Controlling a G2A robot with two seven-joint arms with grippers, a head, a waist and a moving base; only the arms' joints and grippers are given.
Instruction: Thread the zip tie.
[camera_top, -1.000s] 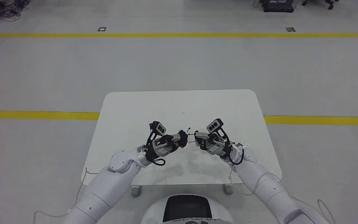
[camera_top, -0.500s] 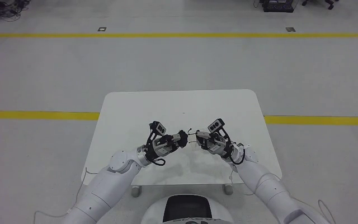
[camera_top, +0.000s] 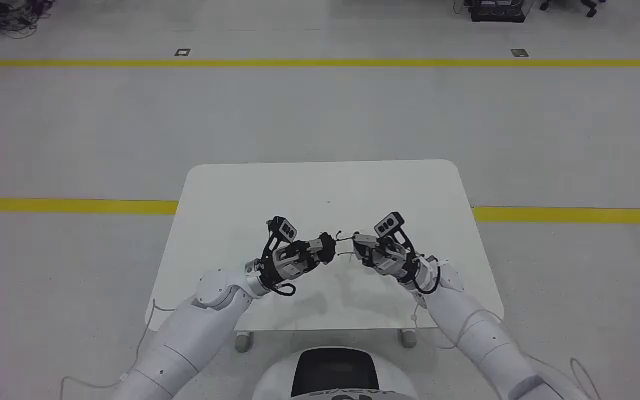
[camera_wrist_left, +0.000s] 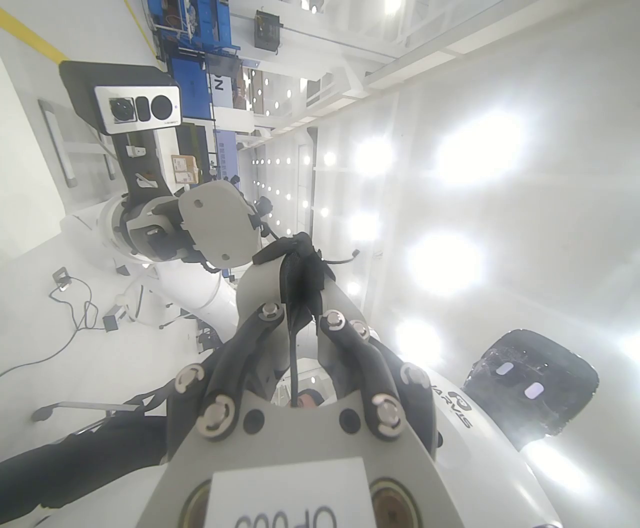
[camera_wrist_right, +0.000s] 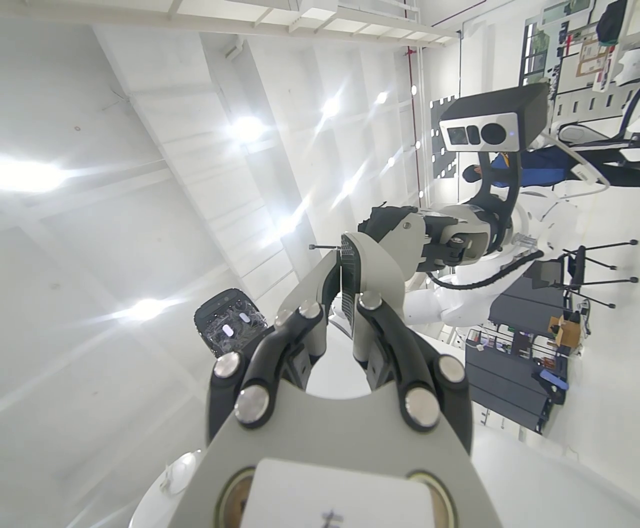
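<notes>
The two claws meet tip to tip above the near half of the white, round-cornered rectangular worktop (camera_top: 320, 190), about midway between its left and right edges and lifted off its surface. The left claw (camera_wrist_left: 299, 267) is pinched narrow on the thin black plastic zip tie (camera_wrist_left: 350, 256), one end of which pokes out just past the fingertips. A dark strip running back between the fingers may be more of the tie. The right claw (camera_wrist_right: 340, 257) is closed down too, and a short black stub of the tie sticks out beyond its tips. From above, the tie bridges the small gap between the claws.

The tie looks very light, smooth and springy rather than limp. It will likely buckle or flick if pushed end-on and may twist in a loose pinch. The best hold is probably close behind the pointed tip and right at the head, flat faces against the pads. I cannot tell which claw has which end.

Past the far edge, a yellow stripe (camera_top: 320, 62) crosses the pale floor (camera_top: 320, 120).
</notes>
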